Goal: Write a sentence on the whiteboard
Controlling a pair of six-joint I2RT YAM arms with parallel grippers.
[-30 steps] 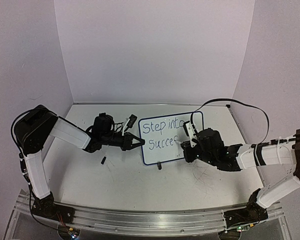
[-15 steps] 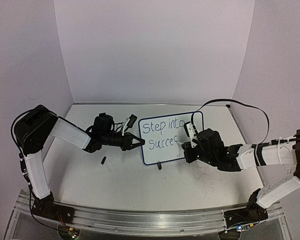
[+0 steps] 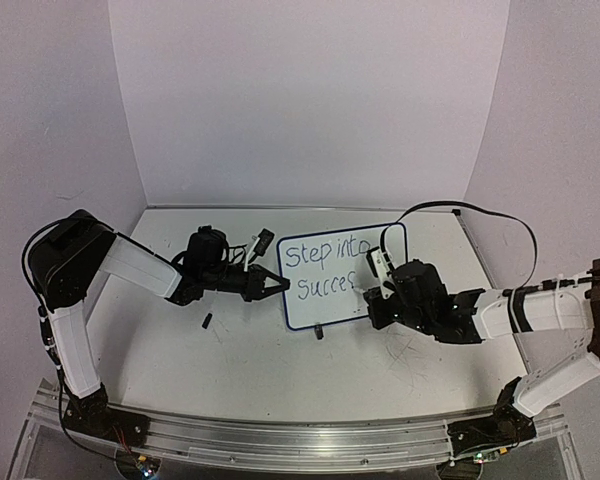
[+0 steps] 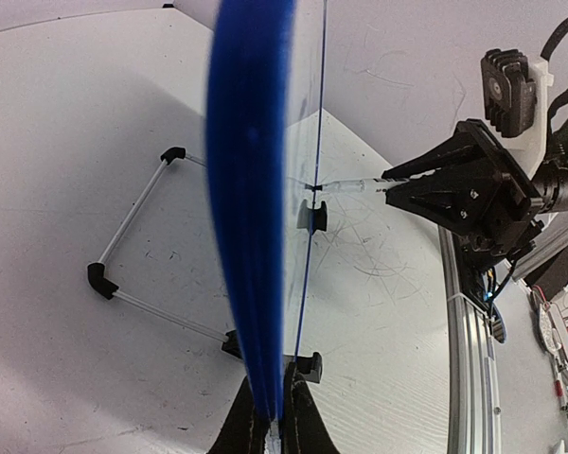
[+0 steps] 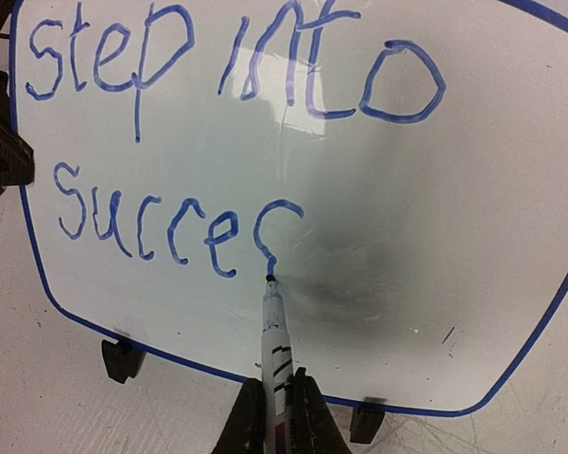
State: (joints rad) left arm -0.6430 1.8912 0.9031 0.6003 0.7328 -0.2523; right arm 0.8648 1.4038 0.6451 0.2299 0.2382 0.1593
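Left tool (image 3: 276, 283) is clamped tight on the left edge of the whiteboard (image 3: 325, 312) — the board stands on the bench (image 3: 250, 370), between the two arms. Its sentence (image 3: 325, 270) reads "Step into" over "Succes", the last s only half drawn. Right tool (image 5: 276, 402) is closed around a marker (image 5: 273, 326) — tip touching the board at that unfinished stroke.
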